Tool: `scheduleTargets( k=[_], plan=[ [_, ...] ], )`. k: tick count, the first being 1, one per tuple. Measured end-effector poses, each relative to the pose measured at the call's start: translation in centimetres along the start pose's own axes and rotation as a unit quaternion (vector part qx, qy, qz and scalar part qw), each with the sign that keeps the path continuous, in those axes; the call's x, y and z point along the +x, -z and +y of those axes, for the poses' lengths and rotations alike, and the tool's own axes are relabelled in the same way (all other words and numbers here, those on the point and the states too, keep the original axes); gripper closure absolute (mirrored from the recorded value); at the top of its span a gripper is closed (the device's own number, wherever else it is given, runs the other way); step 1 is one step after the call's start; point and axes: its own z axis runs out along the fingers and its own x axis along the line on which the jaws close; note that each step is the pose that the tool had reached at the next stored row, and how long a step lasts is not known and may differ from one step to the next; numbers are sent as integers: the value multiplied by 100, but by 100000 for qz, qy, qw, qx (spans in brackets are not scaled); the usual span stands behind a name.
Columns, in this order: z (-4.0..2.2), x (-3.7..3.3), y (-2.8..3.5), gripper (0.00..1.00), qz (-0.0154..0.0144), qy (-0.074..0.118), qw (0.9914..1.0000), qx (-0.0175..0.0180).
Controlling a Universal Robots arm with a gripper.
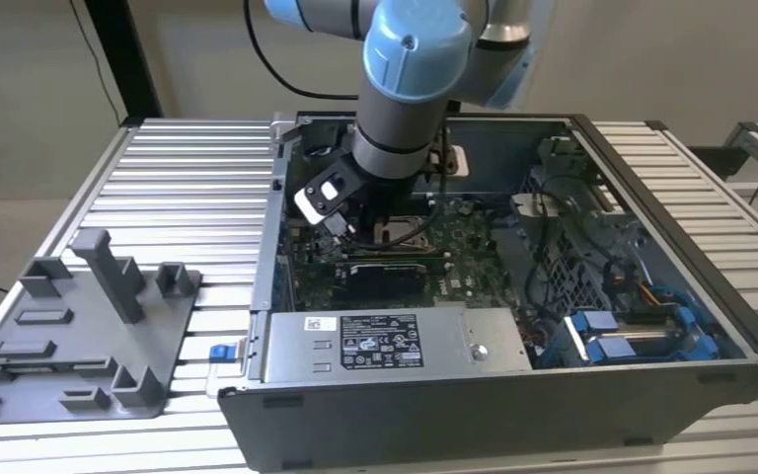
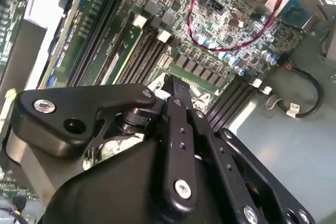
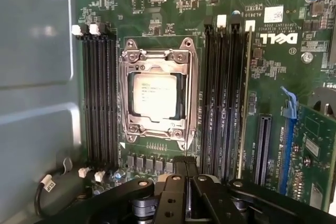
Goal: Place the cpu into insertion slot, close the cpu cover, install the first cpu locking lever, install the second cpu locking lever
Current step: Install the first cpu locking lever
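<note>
In the first wrist view the cpu point(image 3: 155, 95) lies flat in the insertion slot point(image 3: 157, 136), silver-grey face up. The cpu cover point(image 3: 157, 56) is down over it, and its square window frames the chip. Thin metal rods run along both sides of the socket; whether they are latched I cannot tell. My gripper point(image 3: 184, 160) hovers just off the socket's edge, shut, with nothing between its fingers. The second wrist view shows the gripper point(image 2: 169, 81) above the board. In the exterior view the gripper point(image 1: 352, 225) reaches into the open case beside the socket point(image 1: 403, 233).
Black memory slots point(image 3: 100, 93) flank the socket on both sides. Case walls point(image 1: 264, 286) surround the board, with a grey power supply point(image 1: 379, 341) in front and blue drive holders point(image 1: 616, 341) and cables at the exterior view's right. A grey fixture tray point(image 1: 76, 336) lies on the table.
</note>
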Motion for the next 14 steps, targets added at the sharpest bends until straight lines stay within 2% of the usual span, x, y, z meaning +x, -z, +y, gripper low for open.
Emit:
scheduleTargets(
  k=[7,14],
  plan=[
    [0,5,-64,100,76,-244,100000,-88],
    [2,57,-140,100,129,-308,99999,-121]
  ],
)
